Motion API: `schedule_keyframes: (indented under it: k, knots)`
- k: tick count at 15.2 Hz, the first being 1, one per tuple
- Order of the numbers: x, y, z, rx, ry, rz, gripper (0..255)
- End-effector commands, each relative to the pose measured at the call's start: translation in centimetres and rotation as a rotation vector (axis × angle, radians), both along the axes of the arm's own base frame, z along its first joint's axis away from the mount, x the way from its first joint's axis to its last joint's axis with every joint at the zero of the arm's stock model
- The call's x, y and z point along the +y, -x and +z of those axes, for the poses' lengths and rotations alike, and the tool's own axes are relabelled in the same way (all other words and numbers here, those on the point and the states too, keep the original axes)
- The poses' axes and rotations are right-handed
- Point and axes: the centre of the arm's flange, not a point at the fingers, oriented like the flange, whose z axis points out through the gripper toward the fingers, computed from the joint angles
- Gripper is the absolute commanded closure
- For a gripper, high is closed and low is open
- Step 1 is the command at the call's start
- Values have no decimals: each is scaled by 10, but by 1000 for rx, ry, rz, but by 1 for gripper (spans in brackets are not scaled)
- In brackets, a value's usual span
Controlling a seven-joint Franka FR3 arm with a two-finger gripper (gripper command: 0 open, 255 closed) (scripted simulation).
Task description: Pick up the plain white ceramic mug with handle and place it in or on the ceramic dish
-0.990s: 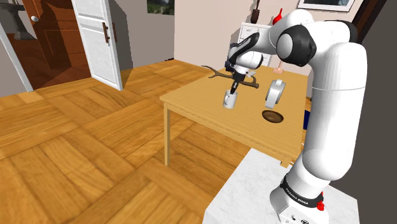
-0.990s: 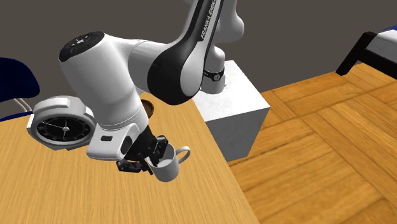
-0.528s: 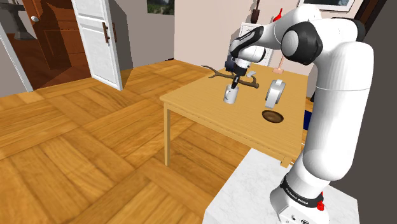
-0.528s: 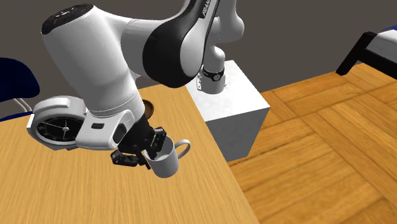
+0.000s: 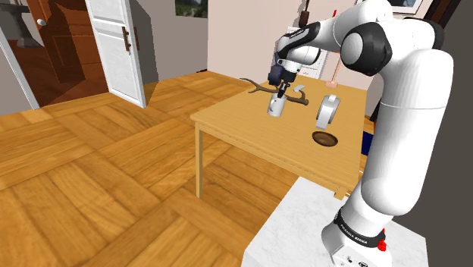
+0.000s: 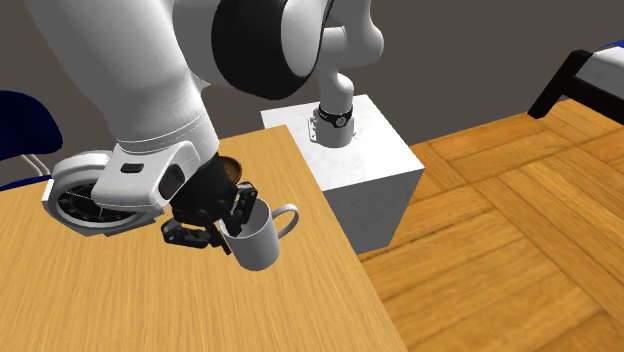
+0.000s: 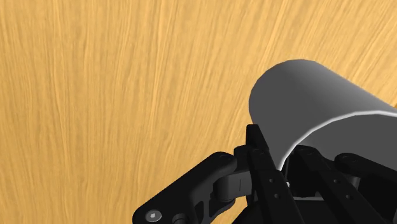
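A white mug (image 5: 275,108) with a handle hangs above the wooden table (image 5: 250,129), tilted a little. My black gripper (image 5: 280,91) is shut on its rim from above. In the second exterior view the gripper (image 6: 232,218) clasps the rim of the mug (image 6: 260,243), one finger inside and one outside, with the handle pointing away from the arm. The wrist view has the mug's wall (image 7: 312,105) over bare tabletop, pinched by the fingers (image 7: 262,159). A small brown dish (image 5: 325,137) lies on the table toward the stand, apart from the mug; a sliver of the dish (image 6: 233,167) peeks from behind the arm.
A round white clock (image 5: 327,111) stands upright behind the dish in the shoulder view. A dark branch-like ornament (image 5: 263,87) lies at the table's far side. The white stand (image 6: 350,150) adjoins the table. A blue chair (image 6: 22,125) is behind the clock. An open white door (image 5: 117,45) stands far off.
The gripper has risen with the mug in it, lifting it higher above the table. The mug has tilted slightly. The dish and clock have not moved.
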Motion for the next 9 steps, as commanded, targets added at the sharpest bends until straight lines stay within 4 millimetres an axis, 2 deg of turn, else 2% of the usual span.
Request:
schedule_keyframes:
  k: [1, 3, 9]
  knots:
    - [0, 1, 10, 0, 0, 0, 255]
    - [0, 1, 16, 0, 0, 0, 255]
    - [-16, 78, 23, 0, 0, 0, 255]
